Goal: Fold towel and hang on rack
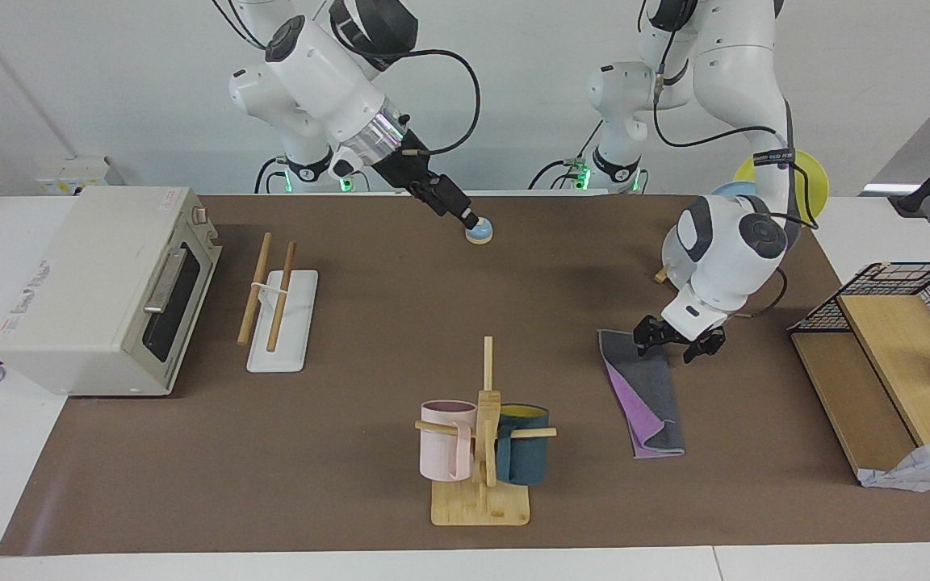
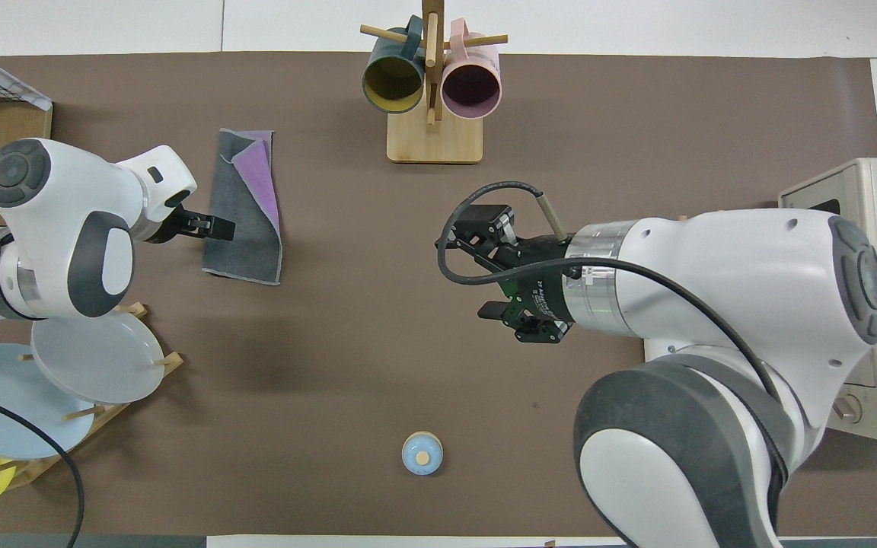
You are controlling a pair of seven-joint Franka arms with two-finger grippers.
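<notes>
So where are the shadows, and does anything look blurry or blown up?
Facing view: soft, faint shadows lie on the brown mat, and everything is sharp. Overhead view: the right arm looms huge because it is close to the camera; a soft shadow lies on the mat under it.

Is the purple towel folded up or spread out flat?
Folded. The towel lies as a narrow strip on the table, grey face up, a purple flap showing along one edge.
</notes>
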